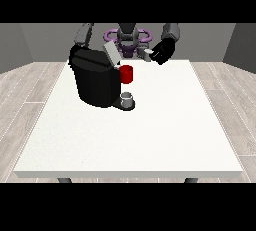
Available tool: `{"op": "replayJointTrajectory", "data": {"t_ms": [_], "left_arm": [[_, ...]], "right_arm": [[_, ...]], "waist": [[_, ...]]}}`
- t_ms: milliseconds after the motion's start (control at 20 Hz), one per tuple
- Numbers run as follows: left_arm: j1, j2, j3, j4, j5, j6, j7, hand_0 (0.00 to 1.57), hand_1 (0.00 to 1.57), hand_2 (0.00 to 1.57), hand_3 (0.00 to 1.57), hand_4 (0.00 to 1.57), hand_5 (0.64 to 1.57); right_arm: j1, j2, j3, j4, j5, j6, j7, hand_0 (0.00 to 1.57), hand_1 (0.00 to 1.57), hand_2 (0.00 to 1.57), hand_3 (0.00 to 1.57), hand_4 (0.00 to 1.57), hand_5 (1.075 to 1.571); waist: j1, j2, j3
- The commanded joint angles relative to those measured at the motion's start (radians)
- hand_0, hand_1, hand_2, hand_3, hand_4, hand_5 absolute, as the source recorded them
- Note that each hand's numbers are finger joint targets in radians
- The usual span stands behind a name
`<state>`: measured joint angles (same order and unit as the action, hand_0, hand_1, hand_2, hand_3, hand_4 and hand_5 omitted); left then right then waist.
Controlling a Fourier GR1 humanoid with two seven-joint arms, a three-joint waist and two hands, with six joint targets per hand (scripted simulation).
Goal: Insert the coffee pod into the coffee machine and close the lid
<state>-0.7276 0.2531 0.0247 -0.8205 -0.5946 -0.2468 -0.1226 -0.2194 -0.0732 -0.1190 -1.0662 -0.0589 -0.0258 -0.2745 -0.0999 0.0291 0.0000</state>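
Note:
A black coffee machine stands on the left half of the white table. Its grey lid is tilted up and open, and a red part shows at its front. The hand at the view's right hovers above the table's far edge, to the right of the machine, with a small light-grey coffee pod held at its fingertips. The hand at the view's left is mostly hidden behind the machine's top corner.
A small grey cup sits on the machine's base under the red part. The table's near edge runs along the bottom of the view. Wooden floor surrounds the table.

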Motion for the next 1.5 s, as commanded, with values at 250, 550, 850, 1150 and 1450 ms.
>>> {"op": "replayJointTrajectory", "data": {"t_ms": [250,550,850,1150,1450], "left_arm": [[-0.103,-0.066,0.052,-0.052,0.075,-0.07,0.123,1.37,1.37,1.41,1.37,0.65,1.571],[-0.179,0.022,0.117,0.007,0.064,-0.014,0.113,1.51,1.51,1.47,1.13,0.63,1.571],[-0.281,0.073,0.168,0.053,0.061,0.049,0.13,1.45,1.45,1.47,1.36,0.65,1.571],[-0.372,0.129,0.227,0.085,0.115,0.01,0.148,1.46,1.46,1.46,1.38,0.6,1.571],[-0.398,0.104,0.236,0.114,0.128,0.035,0.17,1.46,1.46,1.48,1.37,0.6,1.571]], "right_arm": [[0.021,-0.014,0.001,0.019,0.012,0.006,-0.054,0.0,0.0,0.0,0.0,0.23,1.571],[-0.017,-0.033,0.02,-0.075,-0.02,0.072,-0.003,0.0,0.0,0.0,0.0,0.19,1.571],[-0.077,-0.037,0.009,-0.097,-0.031,0.077,-0.048,0.0,0.0,0.0,0.0,0.26,1.571],[-0.089,-0.068,0.028,-0.09,-0.033,0.148,-0.046,0.0,0.0,0.0,0.0,0.0,1.571],[-0.107,-0.036,0.058,-0.069,-0.023,0.164,-0.069,0.0,0.0,0.0,0.0,0.18,1.571]], "waist": [[-0.006,-0.013,0.0003],[-0.1,0.067,-0.0002],[-0.16,0.204,0.0001],[-0.163,0.241,0.0003],[-0.165,0.262,0.0002]]}}
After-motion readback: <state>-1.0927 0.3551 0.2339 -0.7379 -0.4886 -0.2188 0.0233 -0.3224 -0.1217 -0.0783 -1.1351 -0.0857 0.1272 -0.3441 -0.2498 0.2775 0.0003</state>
